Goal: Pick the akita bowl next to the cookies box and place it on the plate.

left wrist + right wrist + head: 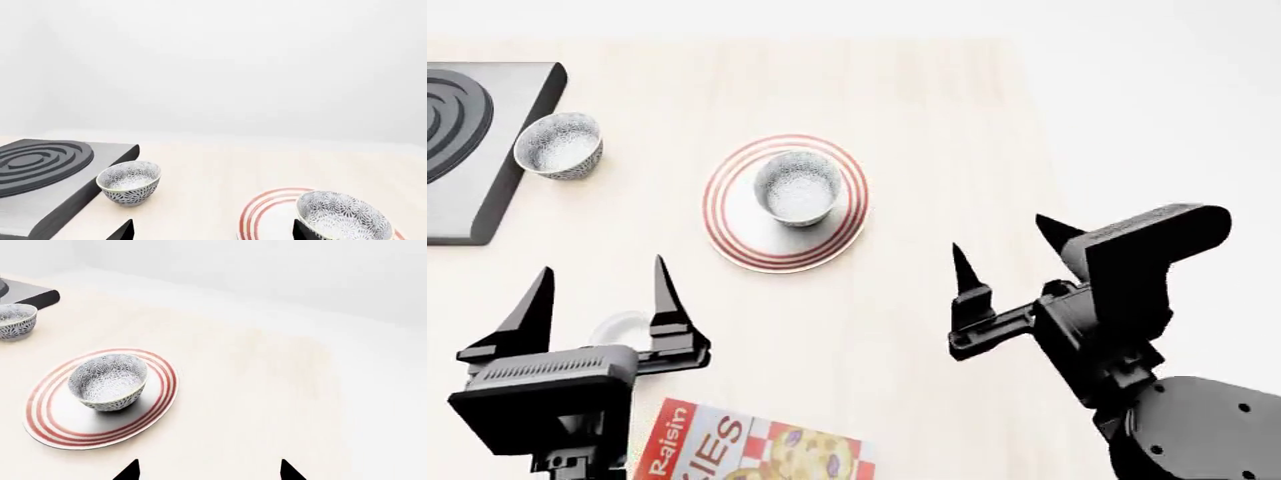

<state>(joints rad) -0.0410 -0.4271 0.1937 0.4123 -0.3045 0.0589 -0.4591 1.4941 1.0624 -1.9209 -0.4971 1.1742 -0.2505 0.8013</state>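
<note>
A speckled akita bowl stands upright in the middle of the red-ringed plate, free of both grippers. The right wrist view shows the same bowl on the plate. In the left wrist view this bowl and plate lie just past one fingertip. The cookies box lies at the near edge, partly cut off. My left gripper hangs open above the table, left of box and plate. Open too, my right gripper is right of the plate with nothing in it.
A second speckled bowl stands beside the dark stove plate at the far left. A plain white cup is partly hidden behind my left gripper. The table's right edge runs well past the plate.
</note>
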